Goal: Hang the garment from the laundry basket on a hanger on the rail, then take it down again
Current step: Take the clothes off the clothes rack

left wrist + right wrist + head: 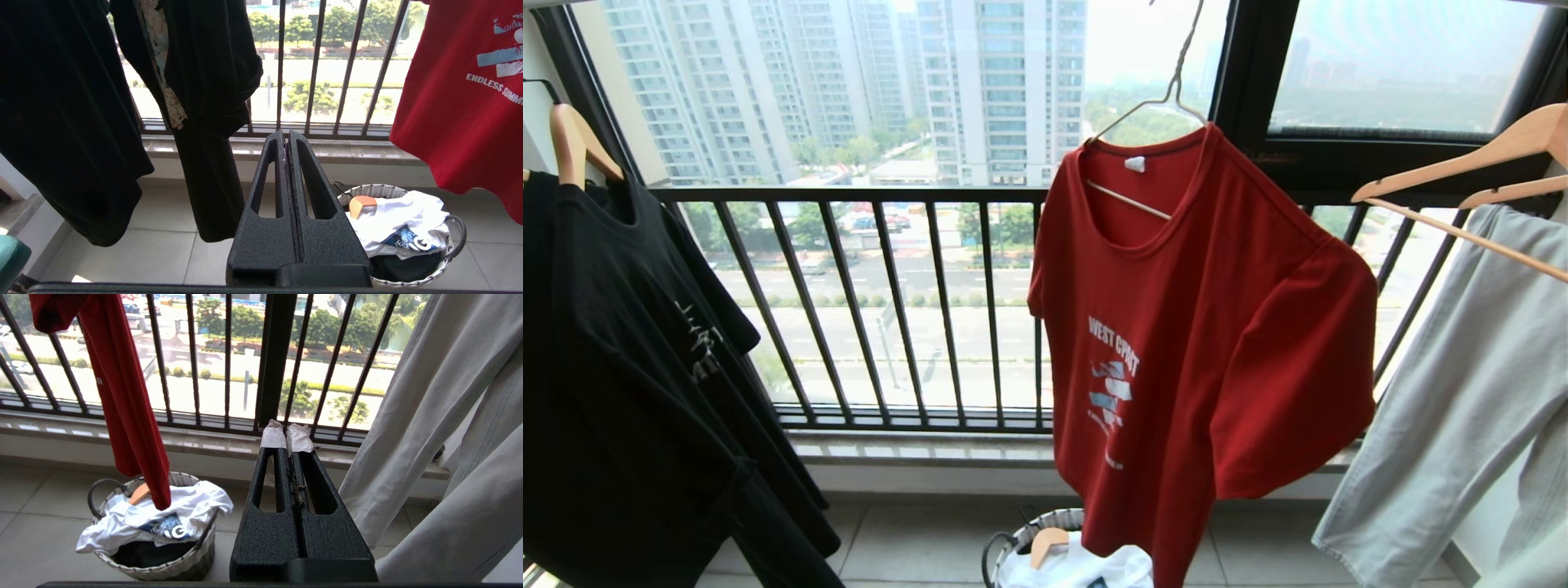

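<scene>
Red shirt is up, draped on the wire hanger, whose long neck runs out of the head view's top edge, so the rail itself is not in sight and I can only presume the hook sits on it. It hangs between the black shirt and the pale trousers, hem dangling over the basket on the floor by the window sill. Left end effector is pressed together, gripping nothing, low and near the basket. Right end effector likewise pinched closed and empty, white padding on its tips, just beside the trousers. Hanging looks done; the take-down half is up next. That calls for one arm rising to the hanger neck, unhooking it, while the other steadies the cloth.
</scene>
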